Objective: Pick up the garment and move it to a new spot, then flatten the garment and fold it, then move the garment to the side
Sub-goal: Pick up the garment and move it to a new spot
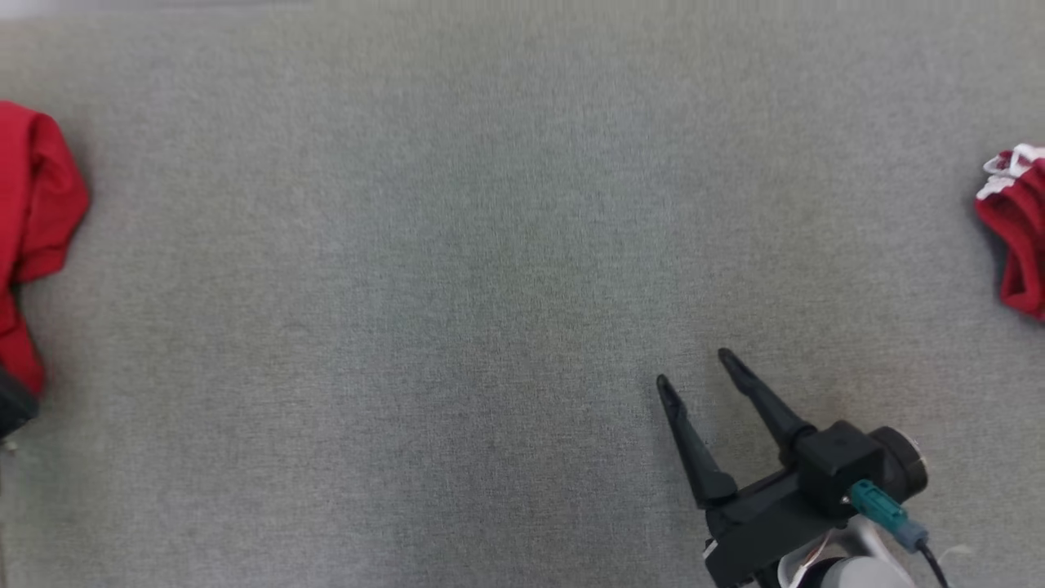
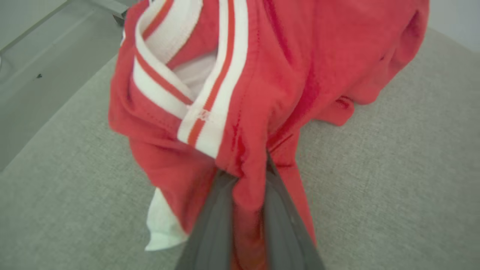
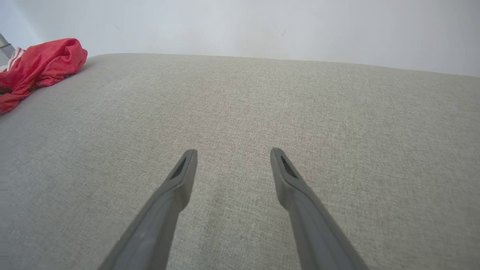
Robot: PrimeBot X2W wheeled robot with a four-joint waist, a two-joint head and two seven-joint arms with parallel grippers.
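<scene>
Red garment (image 2: pixel 262 75) is sitting at the surface's (image 1: pixel 490 286) left edge, left end effector (image 2: pixel 247 173) clenching it. Right end effector (image 1: pixel 694 369) is hovering, released.

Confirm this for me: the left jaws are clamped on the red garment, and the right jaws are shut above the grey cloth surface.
Wrong on one point: the right jaws are open, not shut, as the right wrist view shows. They are above the grey cloth surface, and the left jaws are clamped on the red garment.
</scene>
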